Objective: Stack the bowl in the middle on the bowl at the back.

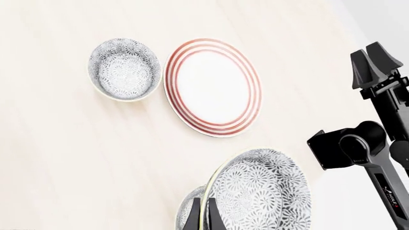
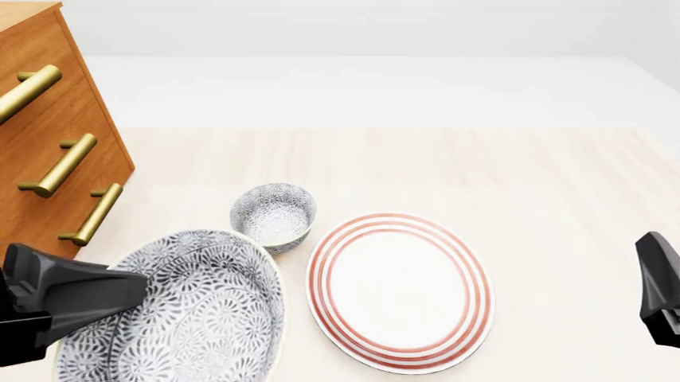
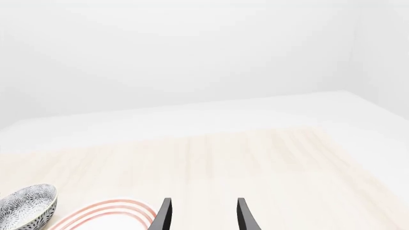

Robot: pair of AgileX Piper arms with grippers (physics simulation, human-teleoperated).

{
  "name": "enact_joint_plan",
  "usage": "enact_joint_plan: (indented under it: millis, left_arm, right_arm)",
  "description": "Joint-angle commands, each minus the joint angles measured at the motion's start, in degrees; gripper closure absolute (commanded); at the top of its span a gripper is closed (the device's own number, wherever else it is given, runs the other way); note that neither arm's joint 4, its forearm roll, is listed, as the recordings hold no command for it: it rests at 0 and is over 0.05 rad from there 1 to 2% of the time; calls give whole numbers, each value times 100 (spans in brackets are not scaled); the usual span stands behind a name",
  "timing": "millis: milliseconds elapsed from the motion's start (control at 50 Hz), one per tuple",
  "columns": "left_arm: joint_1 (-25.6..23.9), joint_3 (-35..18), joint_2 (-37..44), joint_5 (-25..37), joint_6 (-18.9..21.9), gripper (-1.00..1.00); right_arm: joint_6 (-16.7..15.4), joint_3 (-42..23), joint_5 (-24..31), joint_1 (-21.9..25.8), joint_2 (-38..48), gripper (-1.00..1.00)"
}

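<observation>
Your left gripper [image 1: 201,215] is clamped on the rim of the bowl at the front left, held tilted and lifted, near the bowl at the back [image 2: 274,215]. It looks rigid, glazed and slippery (chips if dropped), so keep the rim pinch. Only the left wrist view shows the pinch. The right gripper [image 3: 200,215] is open and empty.

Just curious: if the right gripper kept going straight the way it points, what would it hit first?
Probably nothing: ahead of the right gripper lies bare table, the plate just off to one side.
</observation>
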Motion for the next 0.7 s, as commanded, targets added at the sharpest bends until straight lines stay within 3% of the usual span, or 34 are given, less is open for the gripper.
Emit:
enact_joint_plan:
  millis: [20,220,700]
  left_arm:
    - [-395,290,-34,-18,-195,100]
    - [-581,577,-119,-78,-414,100]
    - [-492,1437,-506,-126,-479,100]
  right_arm:
    - [47,-3,-7,-1,-2,-100]
    - [78,-9,-14,0,-3,-100]
    - [133,-1,-36,-16,-4,-100]
